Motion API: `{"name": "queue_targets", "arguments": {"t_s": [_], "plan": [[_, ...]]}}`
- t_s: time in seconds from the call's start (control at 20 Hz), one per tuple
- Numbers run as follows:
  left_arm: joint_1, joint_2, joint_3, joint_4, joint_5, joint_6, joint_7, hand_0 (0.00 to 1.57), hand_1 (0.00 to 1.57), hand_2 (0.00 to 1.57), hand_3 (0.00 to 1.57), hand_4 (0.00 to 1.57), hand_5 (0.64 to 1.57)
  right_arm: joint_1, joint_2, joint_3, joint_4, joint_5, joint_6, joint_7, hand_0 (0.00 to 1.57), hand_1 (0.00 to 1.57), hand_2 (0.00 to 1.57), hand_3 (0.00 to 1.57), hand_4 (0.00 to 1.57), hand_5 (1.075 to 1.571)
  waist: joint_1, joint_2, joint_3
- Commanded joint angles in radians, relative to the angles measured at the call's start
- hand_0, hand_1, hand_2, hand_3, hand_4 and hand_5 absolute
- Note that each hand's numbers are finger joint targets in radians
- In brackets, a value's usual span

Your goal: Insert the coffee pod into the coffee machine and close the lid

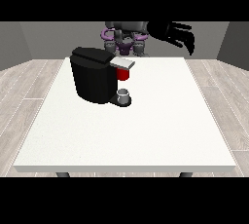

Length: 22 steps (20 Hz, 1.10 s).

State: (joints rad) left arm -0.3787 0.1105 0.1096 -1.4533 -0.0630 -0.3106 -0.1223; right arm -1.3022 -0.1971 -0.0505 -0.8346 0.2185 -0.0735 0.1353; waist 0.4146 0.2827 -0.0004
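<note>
A black coffee machine stands on the white table, left of the middle. Its grey lid lies nearly flat over a red part at the machine's head; whether that red part is the coffee pod I cannot tell. A small grey cup sits on the machine's base below it. The hand at the view's right hangs high above the table's far edge, to the right of the machine and apart from it, fingers spread and holding nothing. No hand shows at the view's left.
The robot's torso stands behind the table's far edge. The machine takes up the far left part of the table. Wooden floor surrounds the table.
</note>
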Motion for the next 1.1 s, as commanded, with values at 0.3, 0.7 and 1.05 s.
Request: {"name": "queue_targets", "arguments": {"t_s": [0.3,0.7,1.05], "plan": [[-0.036,0.025,0.018,-0.017,0.041,-0.029,0.008,0.00,0.00,0.00,0.00,0.33,1.571,-0.048,-0.005,-0.039,0.079,-0.005,-0.006,-0.080,0.00,0.00,0.00,0.00,0.13,1.571,0.021,0.076,0.0000],[-0.003,0.015,0.014,0.032,0.026,-0.015,0.002,0.00,0.00,0.00,0.00,0.32,1.571,-0.028,0.137,-0.011,0.067,-0.032,-0.004,-0.098,0.00,0.00,0.00,0.00,0.00,1.571,-0.052,-0.024,-0.0001],[0.113,-0.015,0.000,0.081,-0.002,0.011,-0.037,0.00,0.00,0.00,0.00,0.27,1.571,0.177,0.195,0.087,-0.002,-0.131,0.019,-0.236,0.00,0.00,0.00,0.00,0.26,1.571,-0.111,-0.146,0.0002]]}}
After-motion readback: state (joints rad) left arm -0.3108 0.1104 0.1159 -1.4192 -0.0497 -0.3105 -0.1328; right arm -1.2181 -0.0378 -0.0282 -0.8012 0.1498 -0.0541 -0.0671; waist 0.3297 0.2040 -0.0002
